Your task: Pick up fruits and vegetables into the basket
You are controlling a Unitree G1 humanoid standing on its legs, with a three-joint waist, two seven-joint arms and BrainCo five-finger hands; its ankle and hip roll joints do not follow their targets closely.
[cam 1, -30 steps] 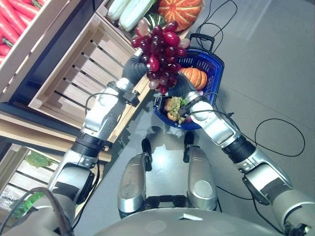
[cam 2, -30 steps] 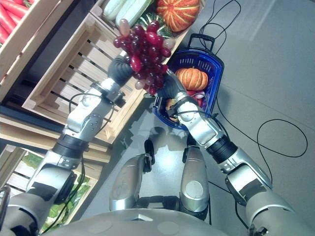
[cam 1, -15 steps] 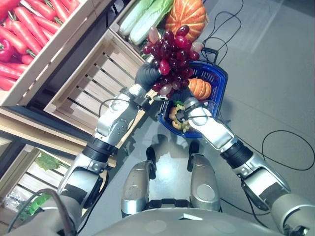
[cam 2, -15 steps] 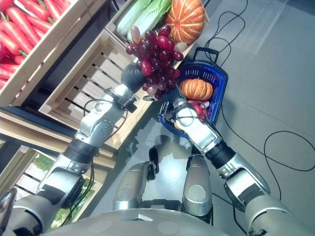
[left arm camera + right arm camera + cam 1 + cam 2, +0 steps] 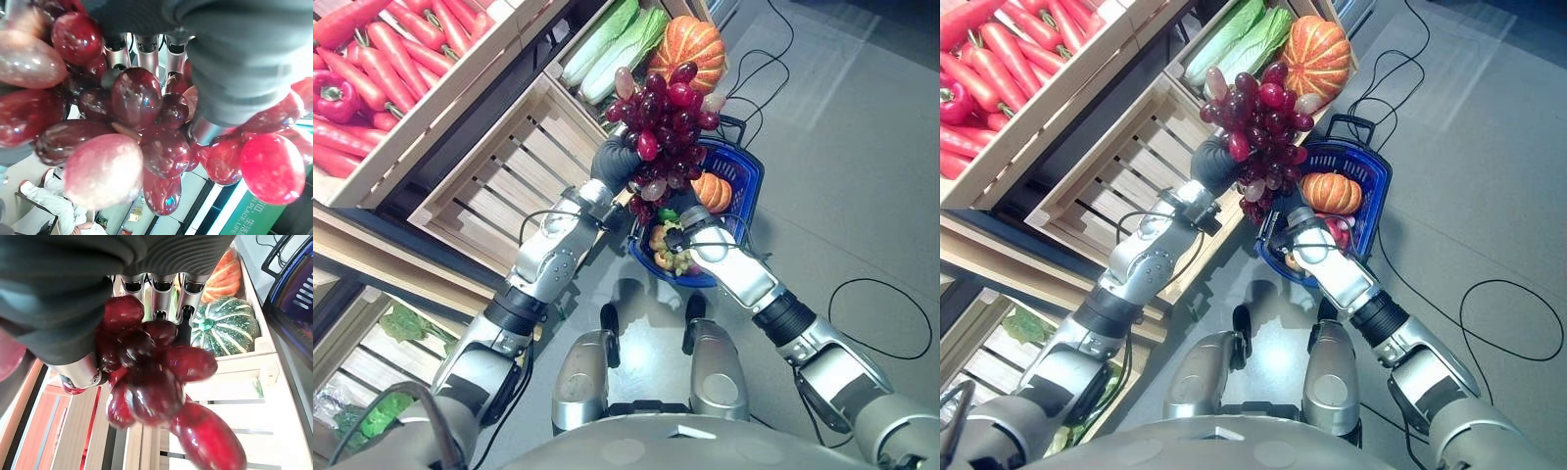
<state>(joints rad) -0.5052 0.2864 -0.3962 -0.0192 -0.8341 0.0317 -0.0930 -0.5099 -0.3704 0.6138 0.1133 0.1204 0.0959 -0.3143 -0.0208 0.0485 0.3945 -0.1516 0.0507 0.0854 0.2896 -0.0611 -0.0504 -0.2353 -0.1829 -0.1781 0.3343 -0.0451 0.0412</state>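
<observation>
The bunch of red grapes is held up in the air between both hands, at about 12 o'clock from the robot's body, above the left rim of the blue basket. The left hand grips the bunch from its 8 o'clock side; in the left wrist view its fingers curl into the grapes and the thumb presses in among the berries. The right hand closes on the lowest part of the bunch from the 5 o'clock side; in the right wrist view its fingers wrap the dark berries and the thumb pinches them from the other side. The basket stands on the grey floor just beside the crate shelving, at 1 o'clock from the robot. It holds a small orange pumpkin, a cluster of green grapes with a yellow-orange fruit beside it, and a red fruit. At 12 o'clock past the grapes, a wooden crate holds a large orange pumpkin and two pale green cabbages; the right wrist view shows a green striped squash in the same crate. At 10 o'clock lies a slatted wooden crate, and beyond it at 10 to 11 o'clock a crate of carrots with a red bell pepper. At 8 o'clock a lower crate holds leafy greens.
</observation>
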